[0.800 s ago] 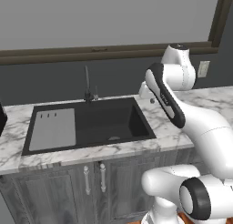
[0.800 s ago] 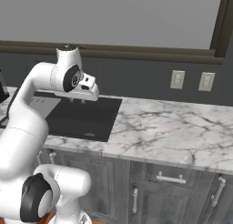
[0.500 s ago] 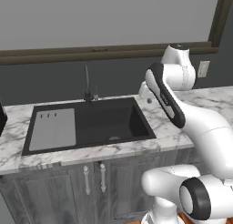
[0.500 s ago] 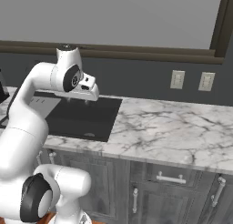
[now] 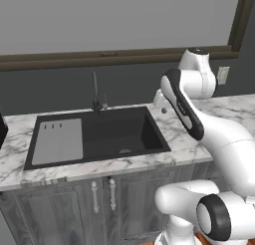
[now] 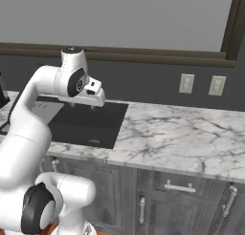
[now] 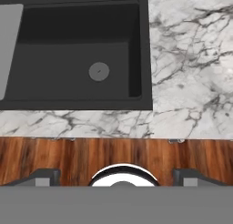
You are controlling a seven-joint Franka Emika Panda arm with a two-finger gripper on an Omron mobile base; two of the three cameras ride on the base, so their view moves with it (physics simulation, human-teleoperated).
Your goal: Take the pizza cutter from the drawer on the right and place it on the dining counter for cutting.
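One black sink [image 5: 99, 137] sits in the marble surface [image 5: 179, 137], with one grey drainboard [image 5: 60, 142] filling its left part and one basin to the right. The basin holds nothing but one round drain [image 7: 98, 71]. One dark tap [image 5: 95, 92] stands behind the sink. Below it in the left base view are two cabinet doors with two silver handles [image 5: 102, 195].

The gripper [image 5: 160, 103] hangs over the surface at the right rim of the sink; in the hand view its two finger tips [image 7: 43, 177] stand wide apart at the bottom edge, so the jaws are open and hold nothing, looking straight down on the sink, the marble and a strip of wooden floor [image 7: 68, 157].

Further right, the right base view shows two wall outlets [image 6: 186, 83] above the long marble stretch, and one closed drawer [image 6: 179, 184] with one silver handle under it. The pizza cutter cannot be seen, so I cannot tell where it lies.

Against the earlier pictures, the arm has shifted slightly to the right; the scene matches in both base views.
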